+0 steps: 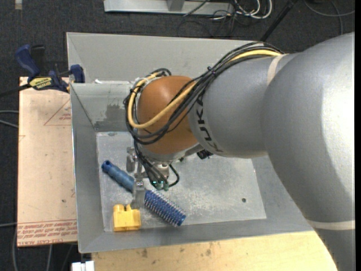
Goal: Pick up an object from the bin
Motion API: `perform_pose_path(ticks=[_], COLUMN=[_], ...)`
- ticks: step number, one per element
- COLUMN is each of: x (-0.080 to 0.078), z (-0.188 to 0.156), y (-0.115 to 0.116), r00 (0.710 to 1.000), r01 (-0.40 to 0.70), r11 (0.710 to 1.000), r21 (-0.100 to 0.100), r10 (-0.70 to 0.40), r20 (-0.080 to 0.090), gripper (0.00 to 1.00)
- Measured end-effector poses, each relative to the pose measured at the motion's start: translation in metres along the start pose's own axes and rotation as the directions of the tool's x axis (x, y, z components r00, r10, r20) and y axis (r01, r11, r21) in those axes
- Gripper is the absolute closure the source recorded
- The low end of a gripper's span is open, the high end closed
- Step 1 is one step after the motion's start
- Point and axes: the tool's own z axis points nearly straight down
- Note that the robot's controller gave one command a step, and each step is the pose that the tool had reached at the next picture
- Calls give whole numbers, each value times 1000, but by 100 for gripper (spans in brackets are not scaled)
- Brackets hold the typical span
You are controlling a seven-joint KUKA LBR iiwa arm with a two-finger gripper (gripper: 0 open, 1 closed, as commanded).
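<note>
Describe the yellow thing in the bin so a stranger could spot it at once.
Look into the grey metal bin, at the lower-left corner of its floor. A small yellow block lies there, beside the bristled end of a blue brush. It is squat and yellow; the brush is long and blue.

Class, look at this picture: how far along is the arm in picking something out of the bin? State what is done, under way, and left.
Done: the gripper sits low in the bin, over the middle of a blue brush, beside a yellow block. Under way: nothing is visibly lifted; the brush and block lie on the floor. Left: gripping one thing and raising it out.
</note>
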Motion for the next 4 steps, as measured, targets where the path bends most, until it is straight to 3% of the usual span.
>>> perform_pose_path(ticks=[1, 2, 3, 4], x=[-33, -34, 31, 17], z=[65, 60, -65, -132], y=[-24, -22, -20, -21], r00=[999, 999, 994, 995], r01=[-53, -51, -106, -96], r11=[999, 999, 994, 995], r21=[1, -3, -5, -6], r10=[53, 51, 106, 97], r20=[4, 8, 11, 16], gripper=[0, 100, 100, 100])
